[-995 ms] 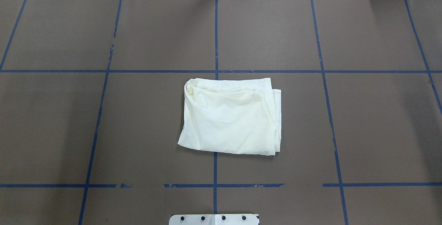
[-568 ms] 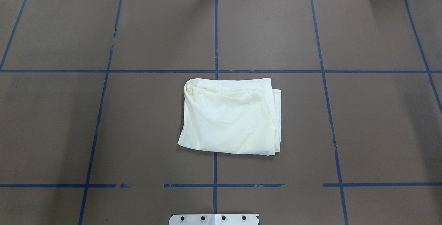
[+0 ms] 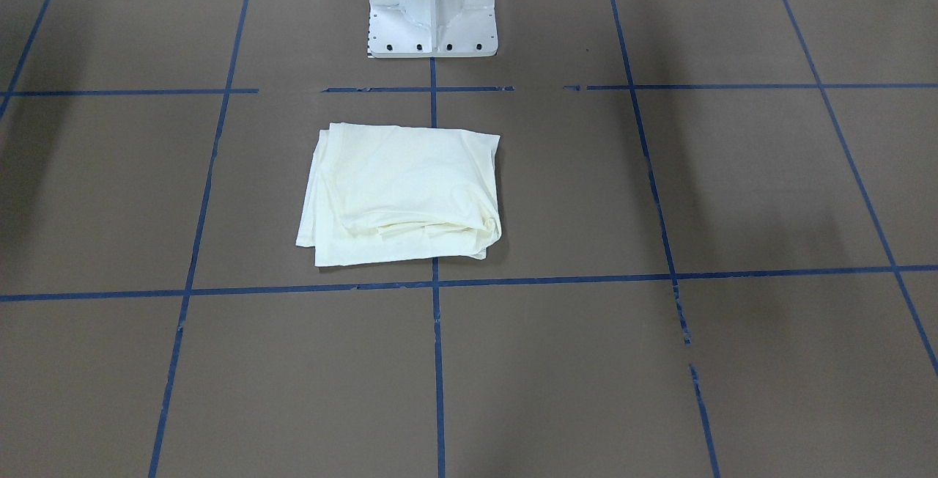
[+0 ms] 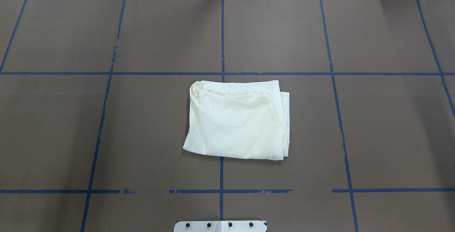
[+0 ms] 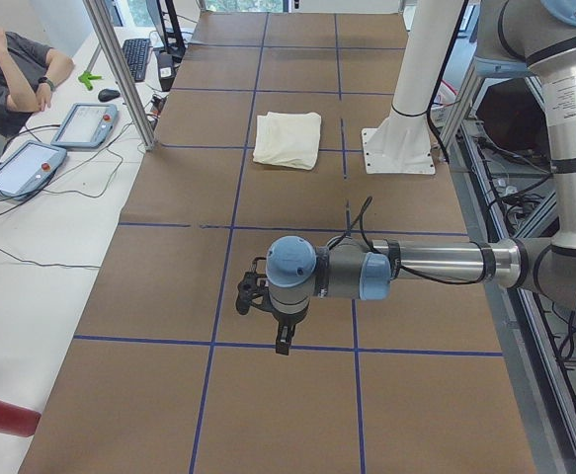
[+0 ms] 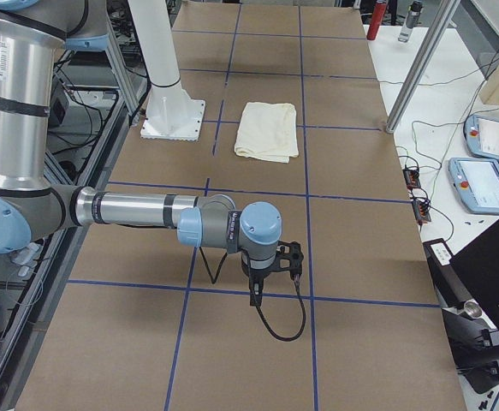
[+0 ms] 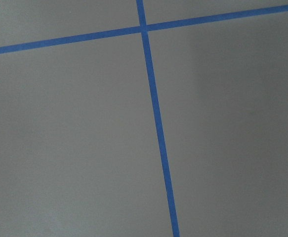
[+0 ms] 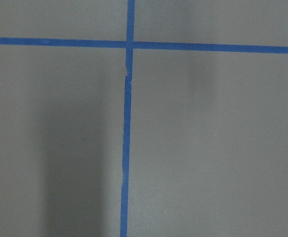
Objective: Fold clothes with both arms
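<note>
Folded cream cotton shirt [image 4: 236,120] looking done; I'm hovering left tool [image 5: 281,342], right tool [image 6: 255,295] far off, can't tell open or closed; probably just parking next

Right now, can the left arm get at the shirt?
Probably yes. The left gripper hangs over bare table well off to the side, and nothing lies between it and the folded shirt, which sits alone near the pedestal.

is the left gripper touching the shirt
Apart. The exterior left view shows the left gripper over bare table, well away from the folded shirt.
</note>
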Controlling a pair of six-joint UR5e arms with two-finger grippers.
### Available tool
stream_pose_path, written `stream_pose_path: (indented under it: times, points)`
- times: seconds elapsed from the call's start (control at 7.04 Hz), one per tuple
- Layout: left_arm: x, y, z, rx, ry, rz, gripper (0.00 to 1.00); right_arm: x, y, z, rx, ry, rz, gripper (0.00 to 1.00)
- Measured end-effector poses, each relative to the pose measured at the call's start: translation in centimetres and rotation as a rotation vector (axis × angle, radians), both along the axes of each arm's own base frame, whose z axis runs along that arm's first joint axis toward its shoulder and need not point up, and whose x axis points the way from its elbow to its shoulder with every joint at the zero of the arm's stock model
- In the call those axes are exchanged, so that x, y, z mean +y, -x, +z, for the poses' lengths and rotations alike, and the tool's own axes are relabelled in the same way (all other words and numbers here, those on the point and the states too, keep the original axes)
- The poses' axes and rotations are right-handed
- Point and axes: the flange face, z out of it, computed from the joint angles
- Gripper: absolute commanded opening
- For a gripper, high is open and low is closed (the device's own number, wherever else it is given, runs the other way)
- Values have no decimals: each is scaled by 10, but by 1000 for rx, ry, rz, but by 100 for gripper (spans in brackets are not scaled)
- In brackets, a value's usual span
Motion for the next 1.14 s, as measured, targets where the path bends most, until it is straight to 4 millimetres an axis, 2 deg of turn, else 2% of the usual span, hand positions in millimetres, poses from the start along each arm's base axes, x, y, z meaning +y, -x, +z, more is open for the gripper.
stream_pose_path:
  times: [0.57, 1.14]
  points:
    - [1, 10, -2, -15, -6, -26, 100, -2, -2, -15, 32, -36, -2, 100]
    - [2, 12, -1, -18, -3, -30, 100, -1, -2, -17, 29, -40, -2, 100]
